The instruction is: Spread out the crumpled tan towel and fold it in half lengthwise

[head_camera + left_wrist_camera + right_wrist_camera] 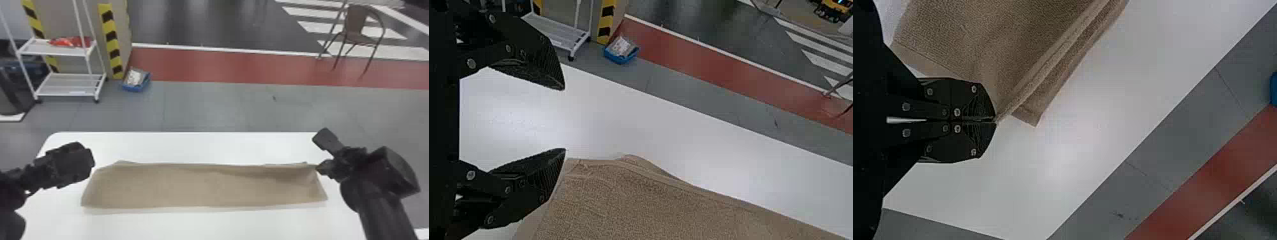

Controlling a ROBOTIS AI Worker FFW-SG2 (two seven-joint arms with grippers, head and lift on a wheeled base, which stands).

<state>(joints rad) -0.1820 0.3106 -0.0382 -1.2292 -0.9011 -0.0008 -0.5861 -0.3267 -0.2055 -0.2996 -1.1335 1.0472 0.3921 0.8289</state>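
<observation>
The tan towel (204,186) lies as a long, flat strip across the table, small corners poking out past its far edge. At its left end is my left gripper (71,164). In the left wrist view, that gripper (565,119) stands open, the lower finger beside a corner of the towel (629,200), with nothing between the fingers. My right gripper (320,168) is at the far right corner. In the right wrist view, the right gripper (995,120) is shut on a corner of the towel (983,45), whose edge runs out from the fingertips; a lower layer shows beside it.
The white table (191,145) extends around the towel, with its far edge beyond it. On the floor past the table are a white shelf rack (68,84), a blue bin (136,86) and a brown chair (356,27).
</observation>
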